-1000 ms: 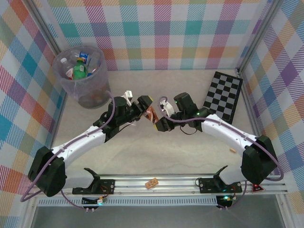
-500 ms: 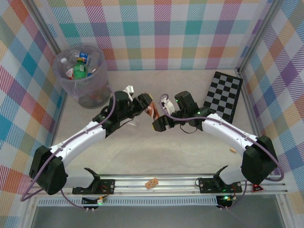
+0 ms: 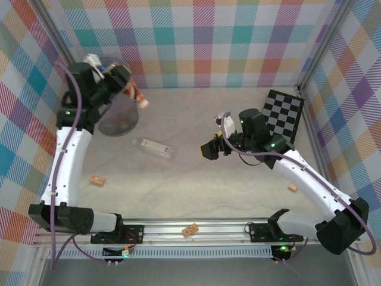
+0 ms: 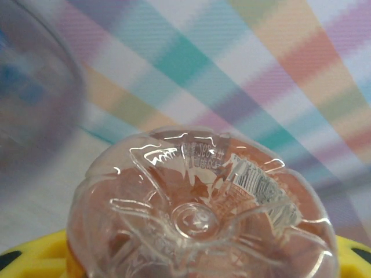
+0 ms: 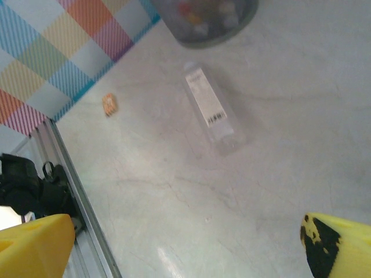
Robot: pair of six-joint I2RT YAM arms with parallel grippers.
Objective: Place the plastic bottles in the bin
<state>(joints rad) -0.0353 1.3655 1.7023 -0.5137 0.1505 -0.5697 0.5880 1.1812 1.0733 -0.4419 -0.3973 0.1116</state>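
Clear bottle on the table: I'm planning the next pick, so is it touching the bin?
Apart. Right wrist view shows a plain gap between clear bottle and bin.

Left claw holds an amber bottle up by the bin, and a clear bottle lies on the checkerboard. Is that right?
Not quite. The top view shows the clear bottle lying on the bare table, well left of the checkerboard. The left claw does hold an amber bottle by the bin.
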